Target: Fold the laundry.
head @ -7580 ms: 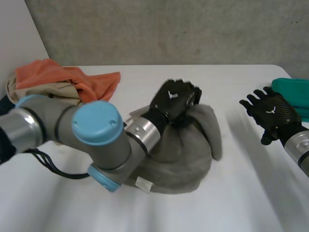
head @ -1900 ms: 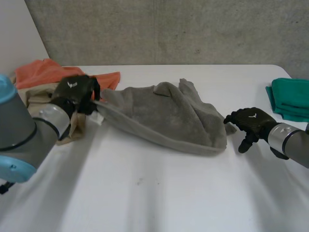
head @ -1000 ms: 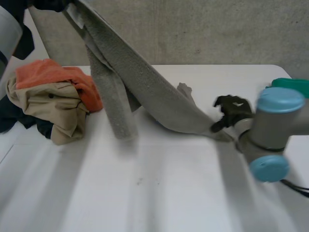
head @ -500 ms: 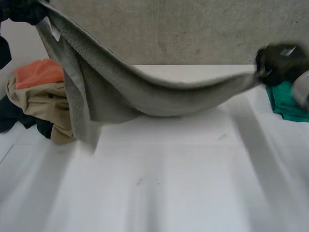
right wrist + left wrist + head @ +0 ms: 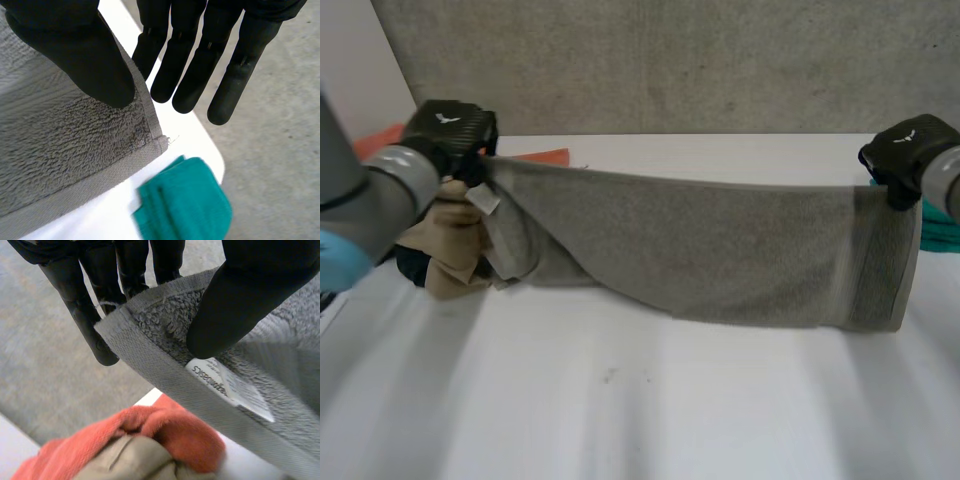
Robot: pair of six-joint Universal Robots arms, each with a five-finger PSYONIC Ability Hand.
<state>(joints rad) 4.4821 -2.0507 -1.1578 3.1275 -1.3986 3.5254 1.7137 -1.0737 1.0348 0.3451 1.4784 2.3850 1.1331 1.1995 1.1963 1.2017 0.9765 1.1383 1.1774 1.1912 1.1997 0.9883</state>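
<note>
Grey towel [image 5: 720, 250] stretched over the desk [image 5: 650, 410], left hand [image 5: 448, 128] fingers pinching one corner, right hand [image 5: 905, 148] fingers pinching the other

I see a white table [image 5: 650, 400] with a grey concrete wall [image 5: 720, 60] behind its far edge. At the table's left end sits a heap of orange cloth [image 5: 160, 435] and beige cloth [image 5: 445, 265] (a dark piece [image 5: 408, 265] tucked against it). At the table's right end lies a folded teal cloth [image 5: 185, 205].
</note>
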